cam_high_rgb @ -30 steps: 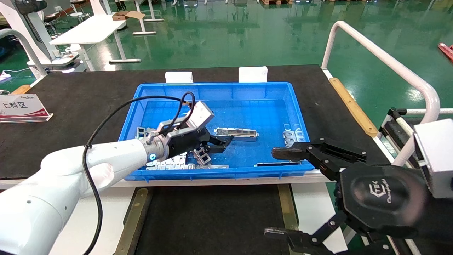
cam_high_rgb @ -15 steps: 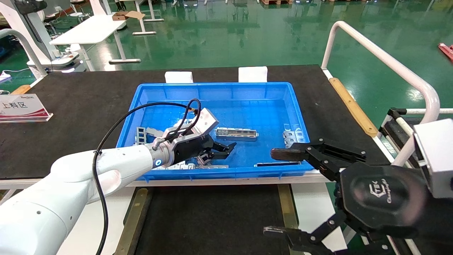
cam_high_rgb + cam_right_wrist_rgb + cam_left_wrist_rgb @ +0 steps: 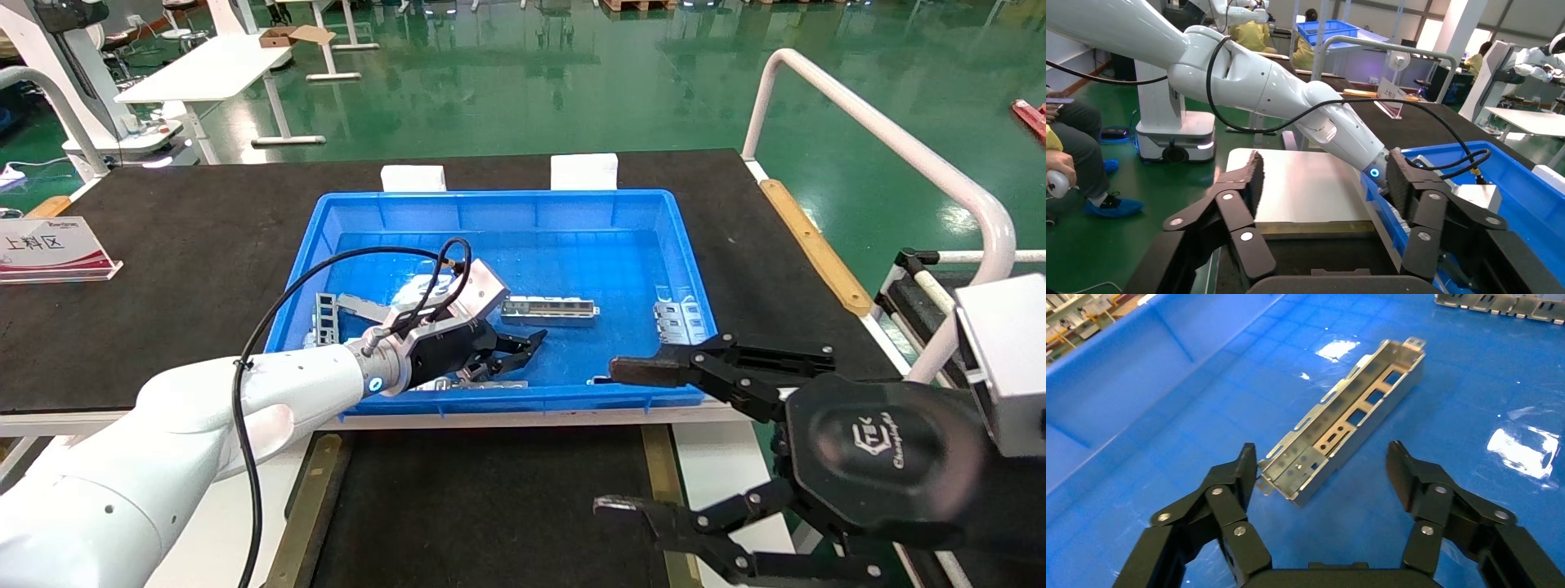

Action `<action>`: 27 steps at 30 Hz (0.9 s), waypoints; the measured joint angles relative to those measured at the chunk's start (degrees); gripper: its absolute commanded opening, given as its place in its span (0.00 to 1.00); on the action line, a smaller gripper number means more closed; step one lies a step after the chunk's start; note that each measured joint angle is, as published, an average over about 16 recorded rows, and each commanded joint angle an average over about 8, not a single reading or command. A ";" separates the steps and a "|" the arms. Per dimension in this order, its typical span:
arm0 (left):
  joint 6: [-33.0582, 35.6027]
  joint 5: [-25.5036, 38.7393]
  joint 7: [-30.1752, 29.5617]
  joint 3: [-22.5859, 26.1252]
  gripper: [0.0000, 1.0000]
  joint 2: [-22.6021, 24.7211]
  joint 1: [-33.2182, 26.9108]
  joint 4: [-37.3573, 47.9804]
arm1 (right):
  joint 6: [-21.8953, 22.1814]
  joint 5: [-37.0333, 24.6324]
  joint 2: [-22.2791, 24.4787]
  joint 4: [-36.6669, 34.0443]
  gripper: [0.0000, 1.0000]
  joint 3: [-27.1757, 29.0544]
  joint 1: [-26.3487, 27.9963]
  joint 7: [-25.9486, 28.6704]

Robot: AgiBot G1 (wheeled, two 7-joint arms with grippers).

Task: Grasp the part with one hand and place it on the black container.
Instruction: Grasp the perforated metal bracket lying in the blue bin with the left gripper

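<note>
**Part lined up for a side pinch**

Head view: the left gripper [image 3: 513, 353] is spread low in the bin [image 3: 523, 208], lower centre; the right gripper [image 3: 633, 441], also spread, is parked lower right.

Left wrist view: the part [image 3: 1346, 421], at centre, is judged light, stiff and slippery, best pinched across its walls.

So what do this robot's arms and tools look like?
Left arm: glossy white shell, black cable looping along it, blue ring light at the wrist, silver camera block. Both the left tool and the right tool are black linkage fingers; the right's round housing bears a logo.

Sign card [image 3: 51, 249] reading "上料区" (red-trimmed, smaller print unreadable), "Champagne"-like script logo on right pincer [image 3: 625, 441] housing
</note>
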 measured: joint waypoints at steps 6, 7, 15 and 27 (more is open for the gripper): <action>-1.49 -1.89 -0.74 2.76 0.00 -0.02 0.21 -0.70 | 0.00 0.01 0.00 0.00 0.00 -0.01 0.00 0.00; -1.73 -2.22 -0.84 3.20 0.00 -0.03 0.23 -0.81 | 0.00 0.01 0.00 0.00 0.00 -0.01 0.00 0.00; -3.46 -4.90 -1.50 6.30 0.00 -0.06 0.03 -1.59 | 0.01 0.01 0.01 0.00 0.00 -0.02 0.01 -0.01; -4.10 -9.83 -1.87 9.28 0.00 -0.23 -1.57 -2.78 | 0.01 0.02 0.01 0.00 0.00 -0.04 0.01 -0.02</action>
